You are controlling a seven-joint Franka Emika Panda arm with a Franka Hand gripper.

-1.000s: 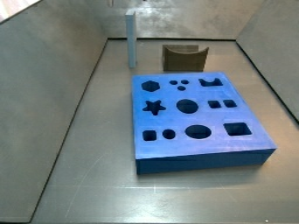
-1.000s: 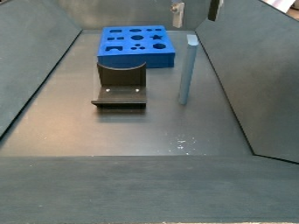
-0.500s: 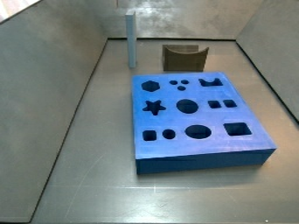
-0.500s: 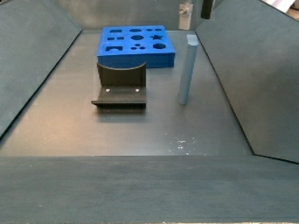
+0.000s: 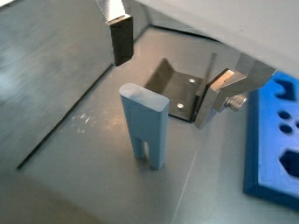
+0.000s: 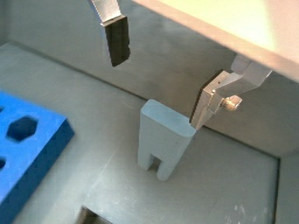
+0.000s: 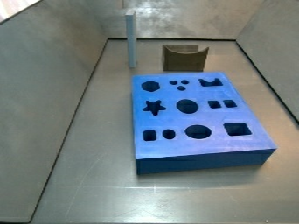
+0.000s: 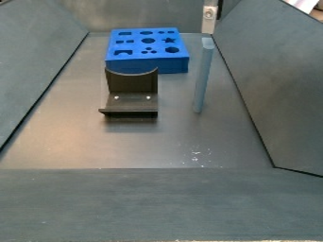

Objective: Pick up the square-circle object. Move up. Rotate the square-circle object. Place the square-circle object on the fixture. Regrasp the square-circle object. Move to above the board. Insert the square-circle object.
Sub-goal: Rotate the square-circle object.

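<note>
Step in hand, judged from the layout: pick-up of the square-circle object (image 5: pixel 143 122), not yet grasped. The peg stands upright on the grey floor; in a side view it sits near the upper left of the frame (image 7: pixel 131 39), left of the fixture (image 7: pixel 184 58) and above the far edge of the board (image 7: pixel 198 121). In a side view from the opposite end it stands right of centre (image 8: pixel 198 74), just beside the board's right corner (image 8: pixel 147 47) and well apart from the fixture (image 8: pixel 130 95). End effector (image 6: pixel 158 76): jaws wide open, holding nothing. In both wrist views the two fingers straddle the peg's top from above, one dark pad (image 6: pixel 115 41) on one side and the silver plate (image 6: pixel 207 101) on the other, both clear of the peg faces. In a wrist view the peg's top (image 5: pixel 142 94) looks closer to one finger than to the other, so centring is not certain. In a side view only a finger tip shows at the top edge (image 8: pixel 209 14), above the peg. To do this well: centre the jaws over the peg before descending, so neither pad clips the top and tips it. Descend straight, far enough that the pads bear on the narrow side edges. Close slowly; a slim standing peg will topple if one pad arrives first. The slotted foot (image 6: pixel 155 163) gives little base.
</note>
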